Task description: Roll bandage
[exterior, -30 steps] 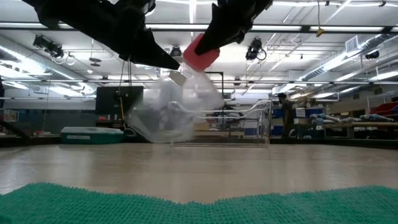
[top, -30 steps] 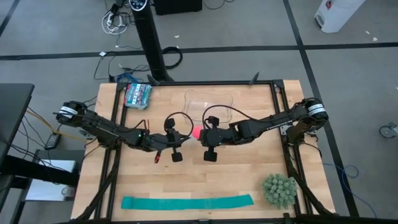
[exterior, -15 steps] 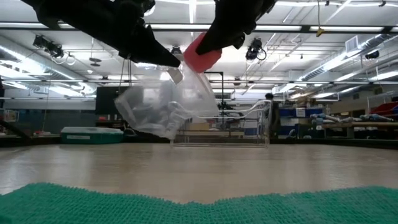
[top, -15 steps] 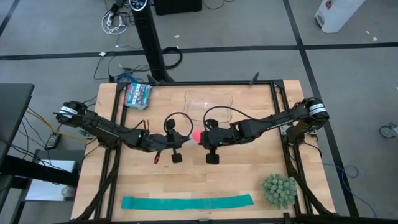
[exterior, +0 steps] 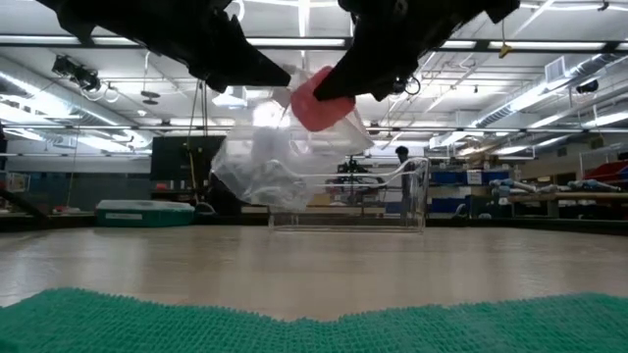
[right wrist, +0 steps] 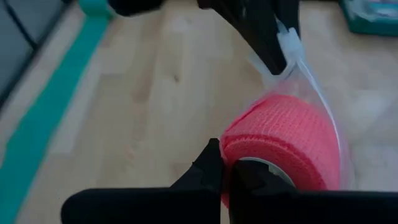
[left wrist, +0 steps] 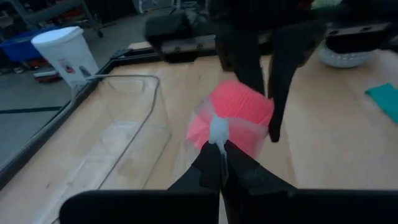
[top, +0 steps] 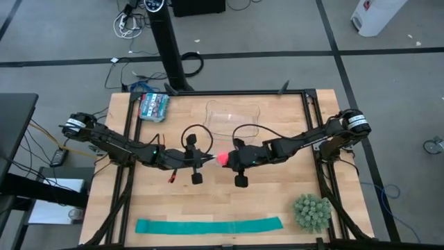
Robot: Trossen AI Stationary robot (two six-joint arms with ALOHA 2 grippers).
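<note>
The bandage (top: 223, 159), a rolled pink wad, hangs mid-table clamped in my right gripper (top: 227, 160), so I keep the left gripper (top: 206, 160) pinched shut on the clear bag (exterior: 280, 162) while easing it inside.

Pink-red bandage (right wrist: 283, 143), teal strip (top: 208, 226)

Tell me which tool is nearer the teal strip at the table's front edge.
Right, only slightly. The right tool, shut on the bandage roll, is above the teal strip's middle; the left tool, pinching the clear bag, sits beside it, marginally farther.
</note>
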